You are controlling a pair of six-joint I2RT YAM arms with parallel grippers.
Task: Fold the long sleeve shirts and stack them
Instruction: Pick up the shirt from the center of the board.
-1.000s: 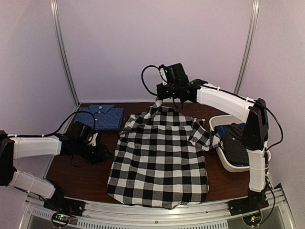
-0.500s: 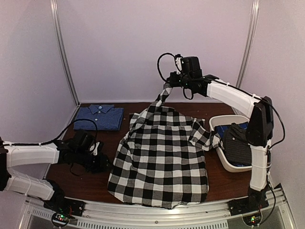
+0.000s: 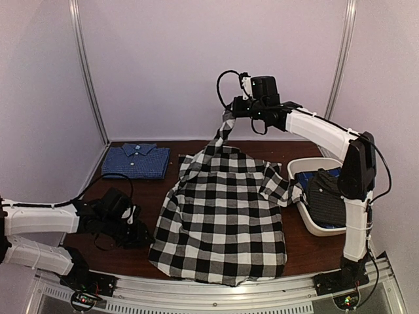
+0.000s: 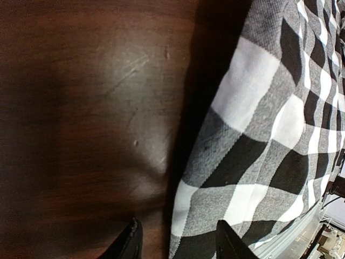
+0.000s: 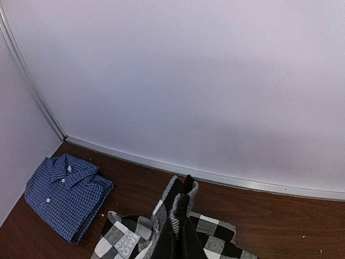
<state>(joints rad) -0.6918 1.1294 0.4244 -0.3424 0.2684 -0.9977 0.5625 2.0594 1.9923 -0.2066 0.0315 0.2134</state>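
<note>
Spreading the checked shirt (image 3: 222, 209) out flat before the first fold is the step I judge I'm on. My right gripper (image 3: 230, 118) is pinched tight on a bunched bit of one of the shirt's sleeves and holds it high, so the cloth hangs down and away from those fingers onto the table (image 3: 314, 252). My left gripper (image 4: 180, 243) sits low on the wood with its fingers (image 4: 132, 240) partway apart and gripping nothing. The shirt's side edge runs just ahead of them, about in line with the gap, and most of the checks lie off toward the right-hand finger.

Next, I think, the left needs to slide forward so that edge goes between the fingers, then close. The right can then lay the sleeve down without rucking it.

The folded blue shirt (image 3: 136, 162) lies well beyond the left fingers. The charcoal shirt (image 3: 327, 196) waits in the basket (image 3: 314, 229), far below the right ones.
</note>
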